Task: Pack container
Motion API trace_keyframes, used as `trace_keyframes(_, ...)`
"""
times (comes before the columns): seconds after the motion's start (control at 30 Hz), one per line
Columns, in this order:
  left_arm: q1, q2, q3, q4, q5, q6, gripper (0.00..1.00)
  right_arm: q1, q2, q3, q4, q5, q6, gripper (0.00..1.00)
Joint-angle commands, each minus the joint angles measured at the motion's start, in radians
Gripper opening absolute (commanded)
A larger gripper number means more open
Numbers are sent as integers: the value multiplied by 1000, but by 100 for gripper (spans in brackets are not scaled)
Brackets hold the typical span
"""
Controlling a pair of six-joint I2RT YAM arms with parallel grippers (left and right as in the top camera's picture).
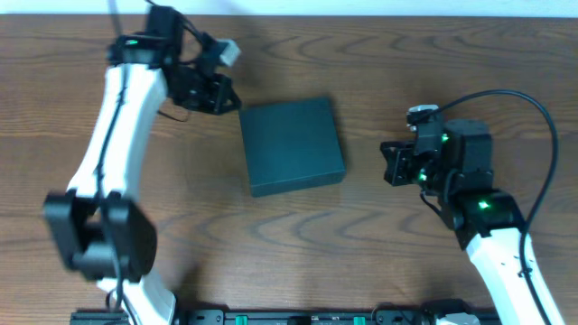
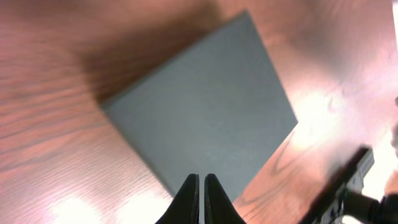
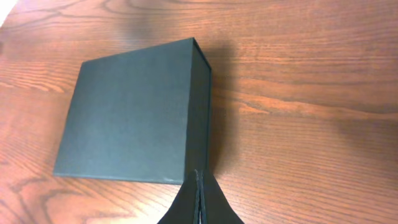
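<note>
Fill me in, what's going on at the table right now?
Nothing is being handled right now. The dark box lies closed in the middle of the wooden table. The left end effector is shut near the box's far left corner; the right end effector is shut off its right side. Neither holds anything, and nothing to pack is in view.

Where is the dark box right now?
Seen from overhead, the container lies closed in the middle of the wooden table, between the left arm and the right arm.
</note>
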Motion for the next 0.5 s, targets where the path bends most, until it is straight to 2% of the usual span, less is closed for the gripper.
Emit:
trace_keyframes(0.0,27,-139,25,-42,-112,-85,6,-52,-10,13,-9,-124,-61,1)
trace_keyframes(0.13,31,-339,25,-122,-215,-131,6,-78,-21,14,-12,-213,-96,1)
trace_keyframes(0.33,30,-595,25,-154,-262,-166,6,-80,-69,18,-24,-234,-137,1)
trace_keyframes(0.37,30,-645,25,-157,-276,-166,6,-80,-82,18,-24,-234,-136,8)
trace_keyframes(0.4,30,-678,25,-158,-290,-166,6,-80,-89,18,-24,-233,-136,26)
trace_keyframes(0.43,30,-710,25,-162,-295,-165,12,-80,-93,18,-24,-233,-136,49)
trace_keyframes(0.47,30,-724,25,-167,-295,-166,23,-80,-96,18,-26,-233,-136,58)
